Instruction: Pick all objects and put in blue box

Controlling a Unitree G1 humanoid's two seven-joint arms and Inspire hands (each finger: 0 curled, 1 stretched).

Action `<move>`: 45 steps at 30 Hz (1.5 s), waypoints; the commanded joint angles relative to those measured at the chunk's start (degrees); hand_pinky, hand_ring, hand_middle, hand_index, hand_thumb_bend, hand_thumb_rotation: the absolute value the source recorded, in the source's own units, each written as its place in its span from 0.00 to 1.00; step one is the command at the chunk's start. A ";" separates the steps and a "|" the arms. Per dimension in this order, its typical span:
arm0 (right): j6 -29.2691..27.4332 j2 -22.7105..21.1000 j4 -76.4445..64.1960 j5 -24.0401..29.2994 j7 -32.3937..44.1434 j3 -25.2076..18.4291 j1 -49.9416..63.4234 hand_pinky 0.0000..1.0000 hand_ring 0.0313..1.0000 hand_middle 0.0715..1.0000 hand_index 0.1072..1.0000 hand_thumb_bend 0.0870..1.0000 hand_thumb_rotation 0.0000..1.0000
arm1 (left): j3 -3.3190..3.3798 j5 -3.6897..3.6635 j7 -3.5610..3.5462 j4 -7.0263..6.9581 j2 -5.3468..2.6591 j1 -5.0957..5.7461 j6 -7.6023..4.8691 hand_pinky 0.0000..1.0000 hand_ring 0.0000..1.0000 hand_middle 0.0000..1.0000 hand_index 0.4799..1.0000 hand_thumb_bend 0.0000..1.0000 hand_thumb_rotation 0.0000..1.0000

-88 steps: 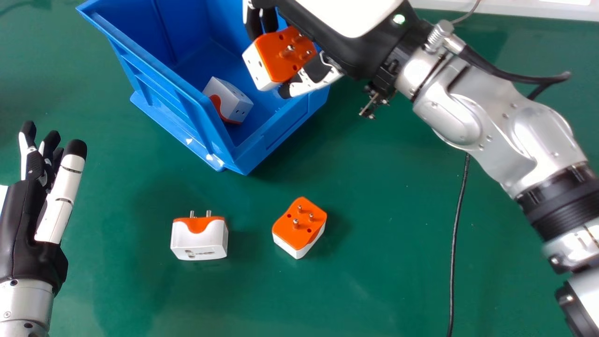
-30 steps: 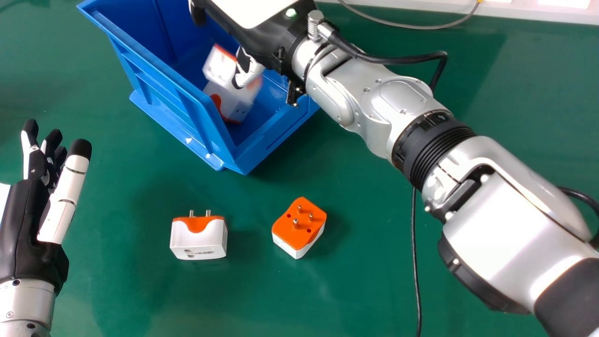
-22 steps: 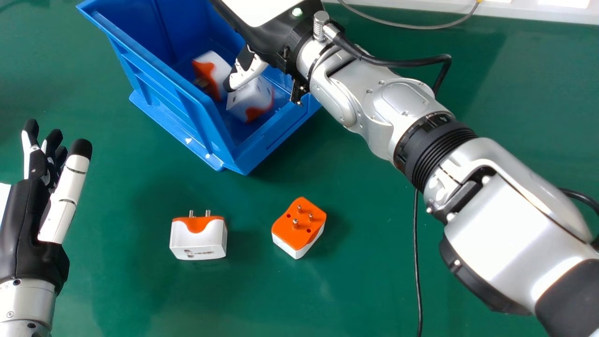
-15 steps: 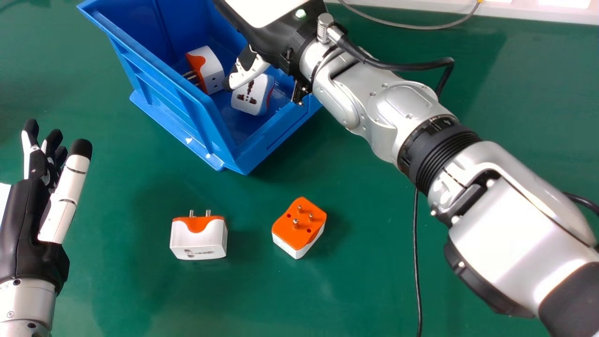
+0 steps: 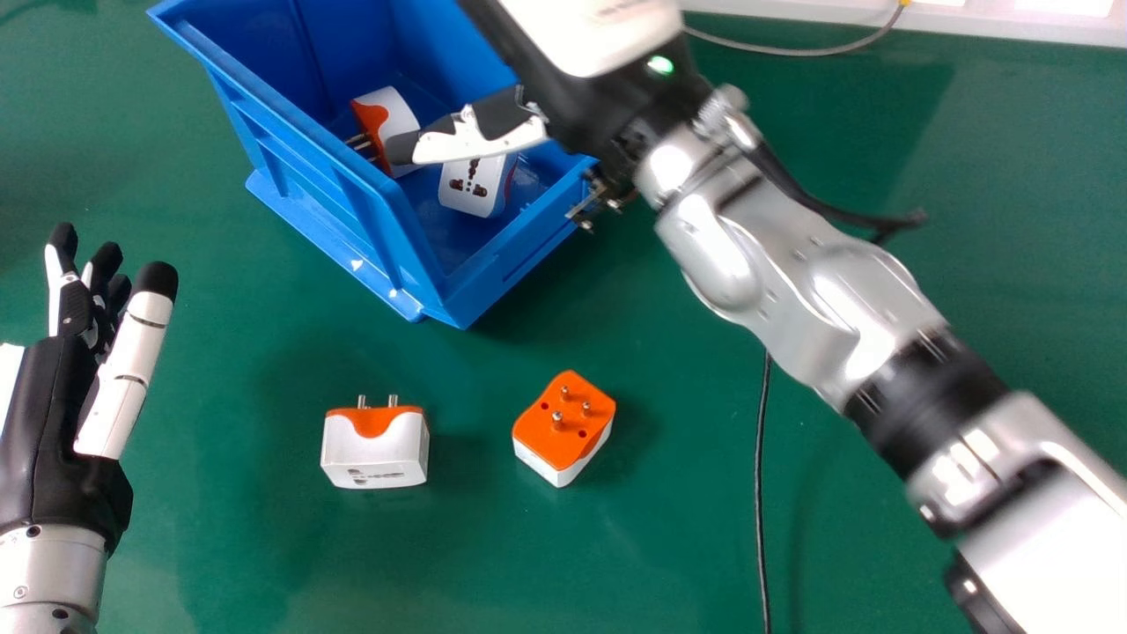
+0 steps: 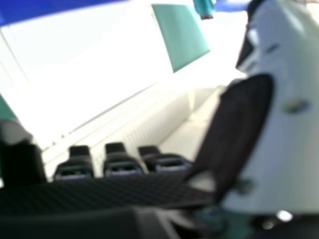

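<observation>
Left hand [image 5: 57,423] has relaxed fingers; right hand [image 5: 480,136] has its thumb extended.

We get the right hand [image 5: 572,88] and arm [image 5: 792,282] blurred, thumb [image 5: 480,141] partly hiding left adapter [image 5: 398,110] and right adapter [image 5: 471,198]; blue box [image 5: 308,163] cut off at its far end.

I have my right hand [image 5: 484,136] over the blue box [image 5: 308,189] at ten o'clock, one adapter [image 5: 393,114] and a second adapter [image 5: 475,191] inside. On the bench [image 5: 669,546], a third adapter [image 5: 375,451] lies at eight, a fourth adapter [image 5: 563,429] at six.
</observation>
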 commanded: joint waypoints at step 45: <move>10.83 -3.44 -33.33 -6.06 14.02 -4.94 54.18 0.92 0.99 1.00 0.98 0.59 0.53 | 0.72 -0.54 0.58 -2.45 0.05 1.28 -0.83 1.00 1.00 1.00 1.00 0.61 0.76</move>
